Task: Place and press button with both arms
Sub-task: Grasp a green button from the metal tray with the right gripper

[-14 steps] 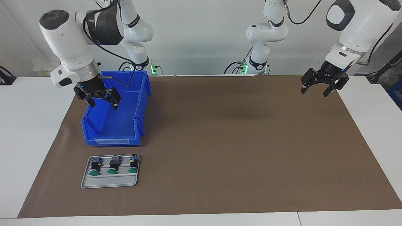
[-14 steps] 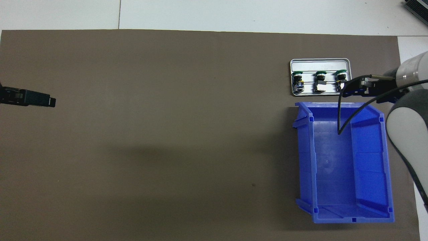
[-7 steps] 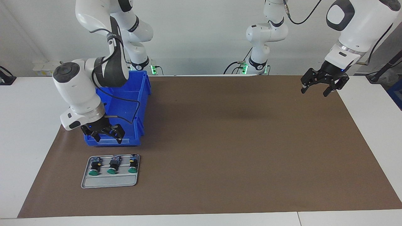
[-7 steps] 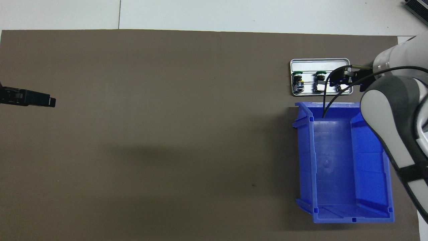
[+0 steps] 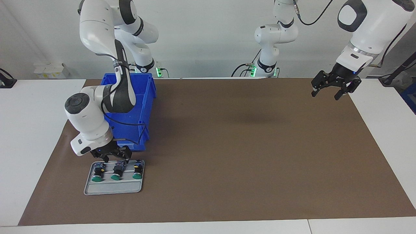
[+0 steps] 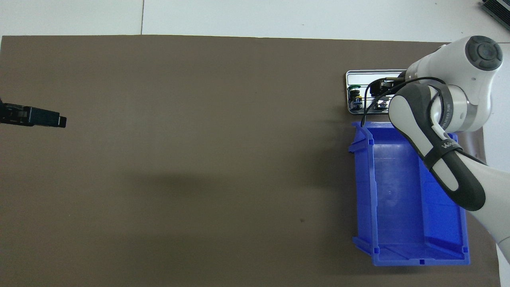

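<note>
Facing view: the right hand hangs low over the bin-side edge of the tray, fingers apart and holding nothing. The button, probably the middle of three, lies almost straight below. Its long axis runs near to far, with the green cap on the end away from the bin. The left hand waits open and empty over the left arm's end of the surface.

Overhead view: the right hand covers the middle button, so only the end button shows. This arm is much the nearer.

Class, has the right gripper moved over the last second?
Yes. The right gripper has travelled away from the robots, from over the blue bin to just above the tray.
</note>
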`<state>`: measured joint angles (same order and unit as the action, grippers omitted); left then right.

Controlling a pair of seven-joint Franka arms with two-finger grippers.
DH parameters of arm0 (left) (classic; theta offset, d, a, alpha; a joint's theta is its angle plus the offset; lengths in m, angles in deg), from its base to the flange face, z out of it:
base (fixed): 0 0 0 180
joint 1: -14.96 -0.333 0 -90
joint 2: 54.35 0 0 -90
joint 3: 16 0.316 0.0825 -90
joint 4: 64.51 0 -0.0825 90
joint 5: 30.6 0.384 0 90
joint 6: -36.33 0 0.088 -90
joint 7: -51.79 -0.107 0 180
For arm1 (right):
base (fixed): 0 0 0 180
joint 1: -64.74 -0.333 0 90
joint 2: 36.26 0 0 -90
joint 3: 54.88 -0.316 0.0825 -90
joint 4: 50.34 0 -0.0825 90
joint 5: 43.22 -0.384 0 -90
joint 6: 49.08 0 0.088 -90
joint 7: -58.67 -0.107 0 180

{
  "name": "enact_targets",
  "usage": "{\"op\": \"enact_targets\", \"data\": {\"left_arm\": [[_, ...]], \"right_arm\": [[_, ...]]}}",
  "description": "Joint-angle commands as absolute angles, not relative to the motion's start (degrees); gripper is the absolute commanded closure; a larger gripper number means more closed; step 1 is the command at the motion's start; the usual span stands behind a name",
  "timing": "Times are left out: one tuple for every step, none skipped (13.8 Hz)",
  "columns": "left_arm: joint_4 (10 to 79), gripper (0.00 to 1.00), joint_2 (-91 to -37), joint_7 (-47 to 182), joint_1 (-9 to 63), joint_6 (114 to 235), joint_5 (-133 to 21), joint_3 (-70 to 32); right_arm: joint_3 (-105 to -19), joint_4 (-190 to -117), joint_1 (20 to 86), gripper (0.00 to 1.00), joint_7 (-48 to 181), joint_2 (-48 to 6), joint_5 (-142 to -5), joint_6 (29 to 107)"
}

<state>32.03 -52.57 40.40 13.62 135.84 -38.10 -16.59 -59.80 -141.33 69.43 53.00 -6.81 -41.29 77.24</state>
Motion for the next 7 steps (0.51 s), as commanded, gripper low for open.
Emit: {"op": "enact_targets", "data": {"left_arm": [[34.28, 0.00, -50.83, 39.83, 13.21, 136.70, -38.95, -16.71], [34.28, 0.00, -50.74, 39.83, 13.21, 136.70, -38.95, -16.71], [34.28, 0.00, -50.74, 39.83, 13.21, 136.70, -38.95, -16.71], [34.28, 0.00, -50.74, 39.83, 13.21, 136.70, -38.95, -16.71], [34.28, 0.00, -50.74, 39.83, 13.21, 136.70, -38.95, -16.71], [34.28, 0.00, -50.83, 39.83, 13.21, 136.70, -38.95, -16.71], [34.19, 0.00, -50.74, 39.83, 13.21, 136.70, -38.95, -16.71]], "right_arm": [[-60.15, -141.30, 70.01, 0.13, 56.02, -4.80, -40.50, 80.10], [-60.15, -141.91, 70.62, 0.13, 56.91, -4.28, -40.50, 81.51], [-60.15, -142.27, 70.89, 0.13, 57.18, -4.01, -40.50, 81.88], [-60.15, -142.53, 70.72, 0.13, 57.27, -4.01, -40.41, 81.97], [-60.15, -143.41, 70.80, 0.14, 57.35, -4.01, -40.41, 82.40], [-60.15, -144.20, 70.80, 0.16, 57.36, -4.01, -40.41, 83.36], [-60.15, -145.51, 70.80, 0.16, 57.44, -4.10, -40.41, 84.59]]}}
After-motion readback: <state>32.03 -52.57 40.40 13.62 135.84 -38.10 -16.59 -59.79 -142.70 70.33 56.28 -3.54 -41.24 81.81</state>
